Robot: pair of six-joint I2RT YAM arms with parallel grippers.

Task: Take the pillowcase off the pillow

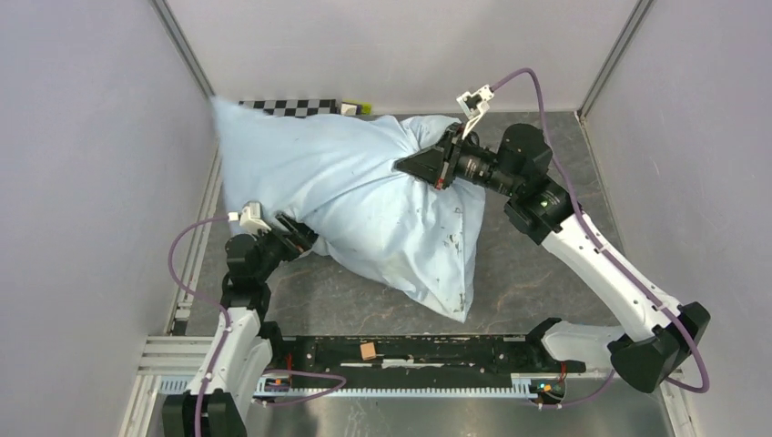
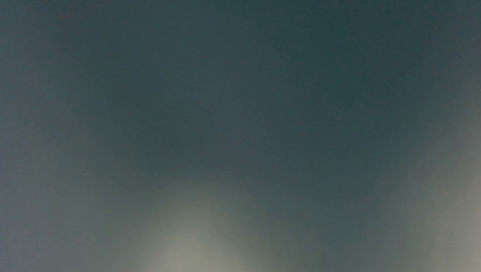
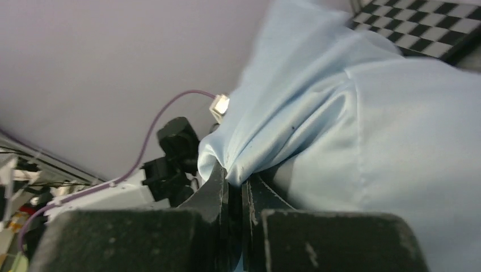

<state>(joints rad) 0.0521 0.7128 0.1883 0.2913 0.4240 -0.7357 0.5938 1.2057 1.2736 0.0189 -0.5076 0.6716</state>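
The right gripper [image 3: 235,181] was clamped on a bunched fold of the pillowcase [image 3: 368,141]. Its wrist view showed the pinch close up, while the overhead view gave only gathered wrinkles at the sack's far right end. The left gripper [image 1: 300,235] stood with jaws wide against the sack's near-left edge. This was seen from above only, its own camera being a dark blur. The pillowcase hung plump from the right claw, high over the table [image 1: 546,264], one corner near a checkerboard strip [image 1: 289,106].
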